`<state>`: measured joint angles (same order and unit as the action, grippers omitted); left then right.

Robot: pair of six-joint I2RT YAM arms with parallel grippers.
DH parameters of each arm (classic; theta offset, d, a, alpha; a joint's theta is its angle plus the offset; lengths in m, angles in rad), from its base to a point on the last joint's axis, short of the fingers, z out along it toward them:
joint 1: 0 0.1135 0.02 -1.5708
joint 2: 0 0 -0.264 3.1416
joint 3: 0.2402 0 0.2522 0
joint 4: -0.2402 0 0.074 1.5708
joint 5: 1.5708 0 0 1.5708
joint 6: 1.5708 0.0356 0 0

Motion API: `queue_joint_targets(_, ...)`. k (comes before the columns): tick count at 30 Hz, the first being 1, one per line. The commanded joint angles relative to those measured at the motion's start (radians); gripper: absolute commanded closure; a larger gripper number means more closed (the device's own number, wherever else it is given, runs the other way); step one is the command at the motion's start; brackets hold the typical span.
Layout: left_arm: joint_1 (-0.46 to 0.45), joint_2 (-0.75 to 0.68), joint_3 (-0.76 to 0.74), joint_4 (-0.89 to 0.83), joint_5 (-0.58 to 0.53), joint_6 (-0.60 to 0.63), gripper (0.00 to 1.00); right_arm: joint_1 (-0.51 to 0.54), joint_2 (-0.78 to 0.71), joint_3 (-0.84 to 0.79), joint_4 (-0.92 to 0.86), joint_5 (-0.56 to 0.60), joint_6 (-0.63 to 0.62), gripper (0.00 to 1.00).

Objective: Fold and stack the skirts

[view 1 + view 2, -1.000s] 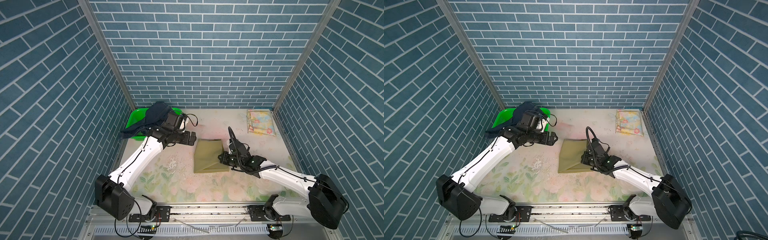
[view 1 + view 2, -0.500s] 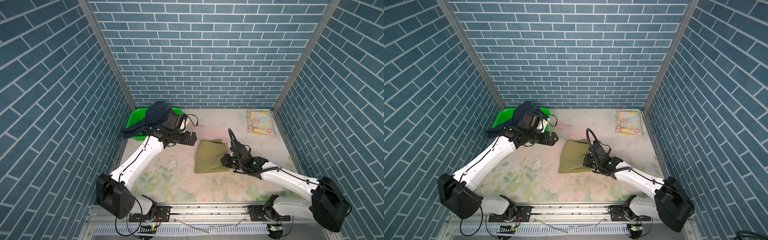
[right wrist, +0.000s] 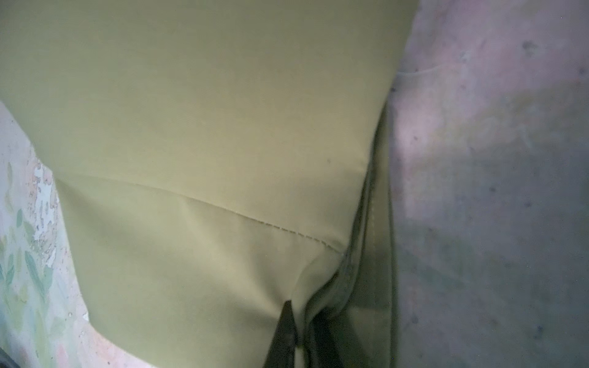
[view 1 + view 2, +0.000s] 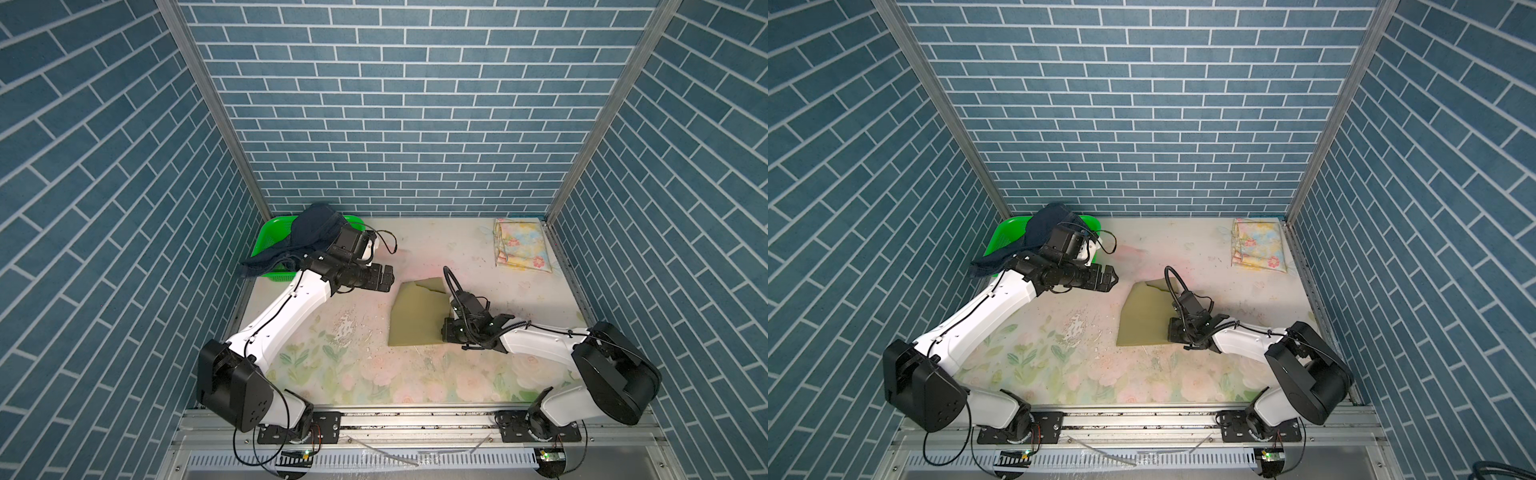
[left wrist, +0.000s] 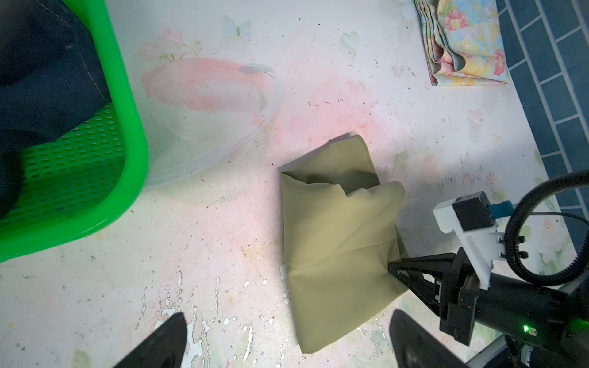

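In both top views the olive skirt (image 4: 415,316) (image 4: 1142,320) lies folded near the middle of the table (image 4: 374,374), its far corner rumpled. The right gripper (image 4: 443,330) (image 4: 1170,330) sits low at the skirt's right edge, touching it. The left gripper (image 4: 390,279) (image 4: 1113,277) hovers above bare table just left of the skirt's far corner, jaws spread wide, holding nothing. The denim skirt (image 4: 311,232) drapes over the green basket (image 4: 266,237) in the far left corner. The floral skirt (image 4: 521,247) lies folded in the far right corner — well apart from the olive one.

In the left wrist view the left gripper's fingertips (image 5: 169,337) stand far apart, with only table and a corner of the olive skirt (image 5: 334,242) beneath. The right gripper (image 5: 393,266) meets the skirt's edge, where the cloth draws to a point.

In the right wrist view olive cloth (image 3: 207,127) fills most of the frame — its creases run down to the right gripper (image 3: 302,331), whose dark fingers stand close together with a fold of the skirt's edge pinched between them.
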<state>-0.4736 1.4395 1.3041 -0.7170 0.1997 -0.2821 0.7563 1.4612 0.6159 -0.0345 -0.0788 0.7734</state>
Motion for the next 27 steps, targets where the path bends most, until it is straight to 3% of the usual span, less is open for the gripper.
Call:
queue_joint_targets(1, -0.010, 0.021, -0.014, 0.016, -0.017, -0.013, 0.00, -0.005, -0.075, -0.029, -0.030, 0.025, -0.051, 0.57)
queue_joint_targets(3, -0.043, 0.032, -0.010, 0.018, -0.056, -0.002, 0.00, -0.018, -0.163, -0.029, -0.077, 0.052, -0.070, 0.43)
queue_joint_targets(5, -0.087, 0.046, -0.004, 0.022, -0.116, 0.023, 0.00, -0.053, -0.246, -0.033, -0.115, 0.065, -0.080, 0.36)
queue_joint_targets(10, -0.171, 0.142, 0.001, 0.081, -0.238, 0.131, 0.02, -0.237, -0.369, -0.067, -0.091, -0.056, -0.099, 0.35)
queue_joint_targets(19, -0.203, 0.392, 0.147, 0.129, -0.257, 0.300, 0.03, -0.338, -0.227, -0.038, 0.003, -0.189, -0.144, 0.35)
queue_joint_targets(24, -0.198, 0.506, 0.229, 0.123, -0.311, 0.316, 0.03, -0.344, -0.165, -0.038, 0.064, -0.213, -0.142, 0.37)
queue_joint_targets(27, -0.174, 0.574, 0.263, 0.102, -0.334, 0.260, 0.04, -0.341, -0.128, -0.033, 0.075, -0.220, -0.144, 0.39)
